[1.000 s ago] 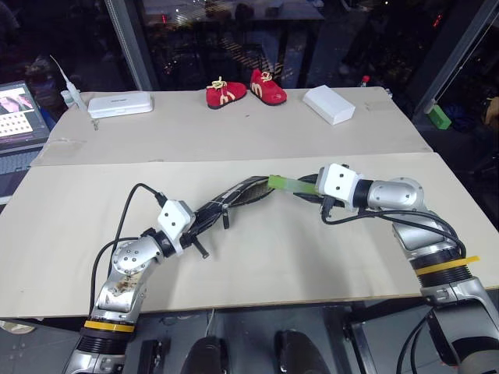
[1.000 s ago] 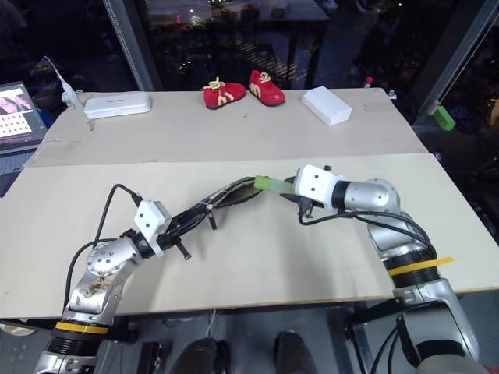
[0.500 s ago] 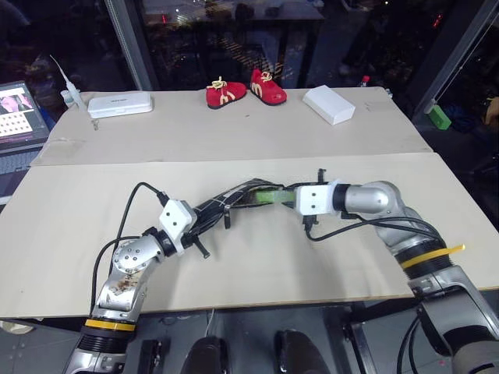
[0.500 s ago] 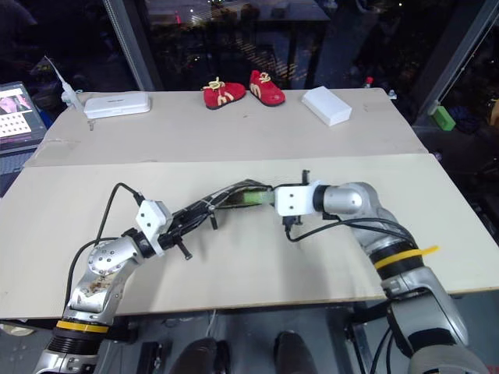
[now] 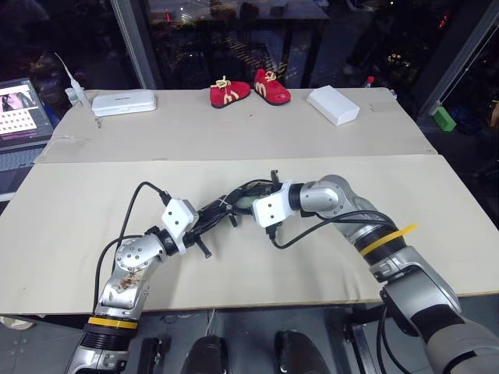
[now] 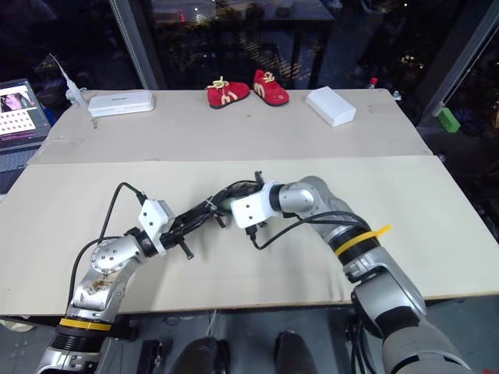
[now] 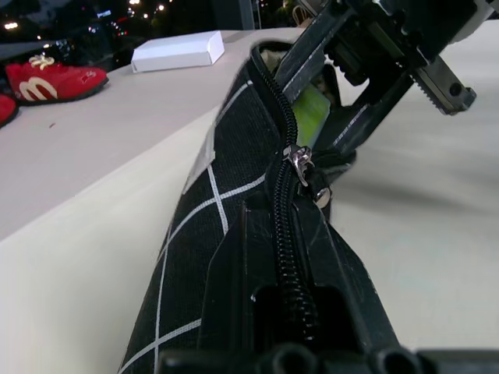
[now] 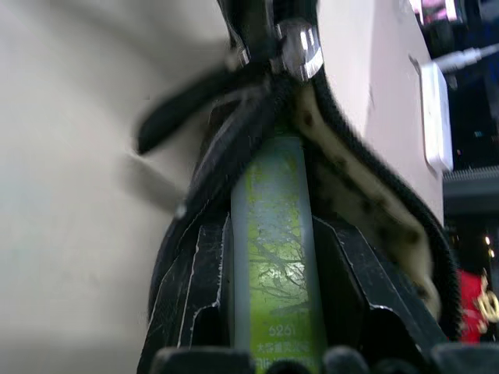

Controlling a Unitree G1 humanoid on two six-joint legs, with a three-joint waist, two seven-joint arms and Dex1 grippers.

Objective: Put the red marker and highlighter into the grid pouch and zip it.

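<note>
Right wrist view: highlighter (image 8: 273, 249) clamped in right gripper (image 8: 269, 312), tip entering open mouth of grid pouch (image 7: 234, 202); pouch pinched closed-fingered by left gripper (image 5: 204, 222), steadied above table (image 5: 78, 202) for insertion

My grid pouch (image 7: 226, 195), black with thin white lines, lies raised over the tabletop (image 5: 70, 210), zipper partly open. My light-green translucent highlighter (image 8: 273, 257) pokes nose-first into its gaping mouth.
</note>
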